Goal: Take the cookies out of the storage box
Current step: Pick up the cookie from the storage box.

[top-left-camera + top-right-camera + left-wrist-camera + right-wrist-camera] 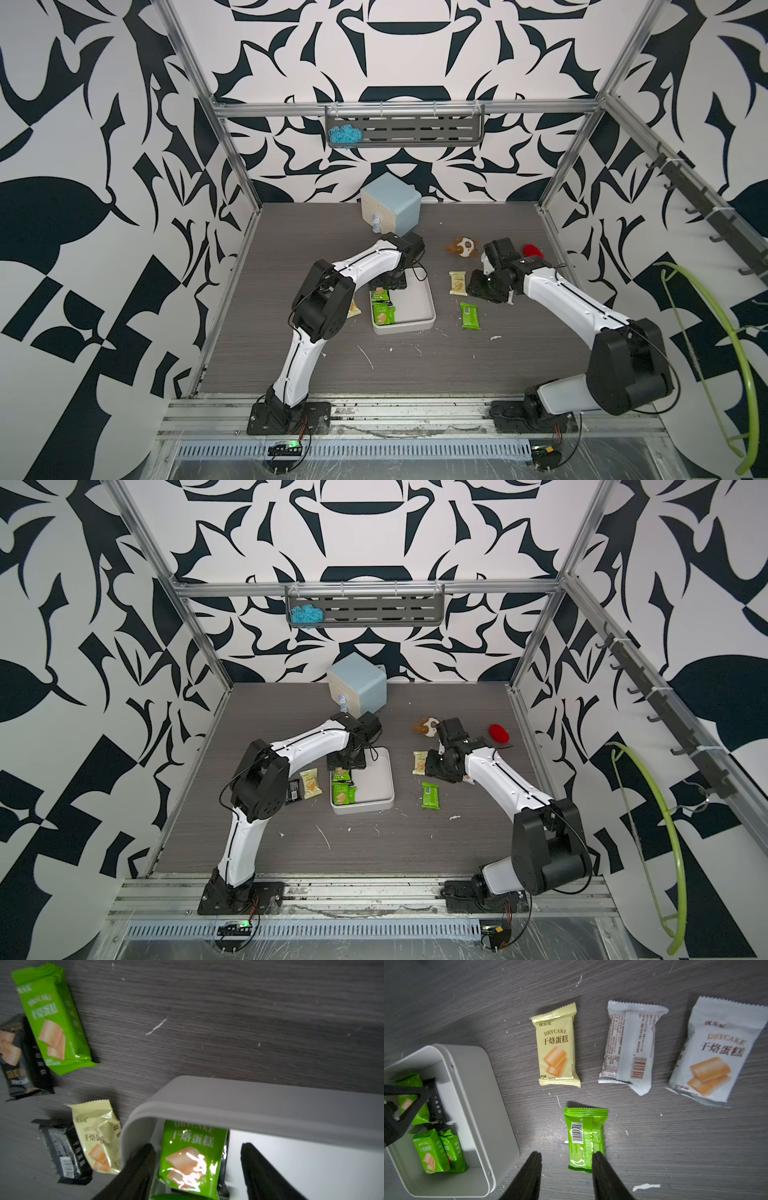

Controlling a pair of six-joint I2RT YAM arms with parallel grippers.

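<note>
The off-white storage box [420, 303] [380, 785] sits mid-table. Green cookies [383, 312] [430, 1149] and a black packet lie along its left side. My left gripper [388, 284] [197, 1157] hangs over the box's far-left corner, open. Its fingers straddle a green packet [191, 1151] without touching it on one side. My right gripper [486, 286] [566, 1163] is open and holds nothing, above a face-down green packet [584, 1138] on the table. More cookies lie right of the box: a pale yellow packet [556, 1047] and two white ones [629, 1049].
Left of the box lie a pale yellow packet [311, 783], black packets [64, 1153] and a green one [54, 1020]. A light-blue cabinet [390, 203] stands at the back, with a plush toy [463, 247] and a red object [533, 250] behind my right arm.
</note>
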